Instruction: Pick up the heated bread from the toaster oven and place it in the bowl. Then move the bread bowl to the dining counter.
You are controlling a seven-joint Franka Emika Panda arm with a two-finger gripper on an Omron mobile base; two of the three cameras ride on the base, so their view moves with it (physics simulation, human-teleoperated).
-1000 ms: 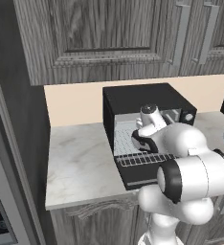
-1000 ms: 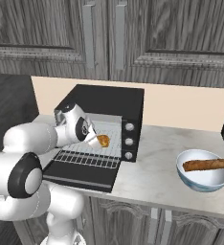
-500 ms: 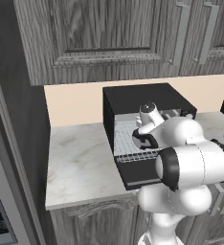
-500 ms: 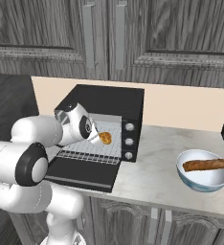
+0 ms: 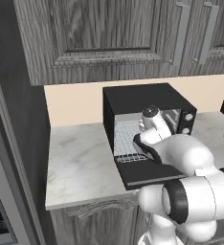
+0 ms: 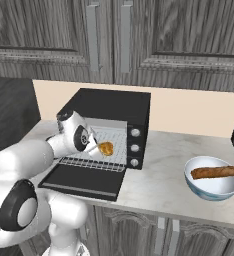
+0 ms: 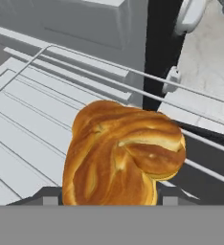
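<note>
Heated bread [image 7: 121,155]: small golden lump, sits between the two dark finger tips at the bottom of the hand view, filling the gap. Gripper [image 6: 96,148] closed on it, by the look of both tips pressed at its flanks. From the right base view the bread [image 6: 106,148] is at the mouth of the toaster oven [image 6: 109,127], just above the wire rack [image 6: 106,160]; whether it has cleared the rack or rests on it, cannot tell. Oven door [image 6: 81,181] dropped open toward the near side.

Bowl [image 6: 212,179] stands on the counter [image 6: 161,165] well to the right of the oven, with a long brown stick loaf [image 6: 215,172] lying across it.

Progress, as judged: grasp made, early stage. Left to do: withdraw the bread from the oven, carry right, drop into the bowl, then take the bowl to the dining counter.
</note>
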